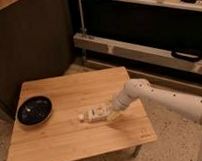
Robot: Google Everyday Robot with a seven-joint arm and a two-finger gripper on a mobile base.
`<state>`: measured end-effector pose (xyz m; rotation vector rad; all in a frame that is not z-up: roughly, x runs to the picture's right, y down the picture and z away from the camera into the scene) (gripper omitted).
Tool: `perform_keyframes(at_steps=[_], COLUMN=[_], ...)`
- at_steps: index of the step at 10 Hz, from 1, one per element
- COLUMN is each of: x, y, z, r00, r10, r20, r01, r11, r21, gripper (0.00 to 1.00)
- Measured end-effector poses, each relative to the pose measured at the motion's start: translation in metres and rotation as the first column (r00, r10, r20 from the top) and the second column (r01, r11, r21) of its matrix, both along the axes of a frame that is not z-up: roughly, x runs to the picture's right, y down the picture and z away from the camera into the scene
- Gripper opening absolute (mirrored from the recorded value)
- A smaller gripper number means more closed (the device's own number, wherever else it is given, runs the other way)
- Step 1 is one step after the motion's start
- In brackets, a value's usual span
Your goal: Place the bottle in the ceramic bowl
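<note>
At the far left of the frame I had the ceramic bowl, glossy and black. It sat upright near the left edge of the low wooden table, with nothing inside it that I could make out. Behind it, the upper left was filled by a dark panel.

Moving right, a stretch of bare tabletop separated the bowl from the bottle, so the two were well apart. The bottle lay on its side at about the lower middle of the frame. Its long axis ran roughly left to right, with the white cap toward the bowl and the pale label facing up.

Just right of the bottle was the gripper, low over the table and pointing left at the bottle's base end. Its jaws stood wide apart, and I saw nothing lifted in them, since the bottle rested on the wood. I could not tell whether the jaws reached around the bottle's end or only came up to it.

From there the white arm rose to a rounded joint and ran off toward the lower right corner over the speckled floor. A pale horizontal beam crossed the upper right of the frame.
</note>
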<state>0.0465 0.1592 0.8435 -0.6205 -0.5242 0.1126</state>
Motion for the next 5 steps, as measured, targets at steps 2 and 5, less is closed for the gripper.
perform_keyframes(at_steps=[2,5], x=[-0.001,-0.008], y=[0.006,0.019], z=[0.007,0.015], r00=[1.0,1.0], r10=[0.001,-0.003], r20=[-0.003,-0.006], r01=[-0.002,0.002], r11=[0.9997,0.9971], r21=[-0.025,-0.076], gripper=[0.65,0.47])
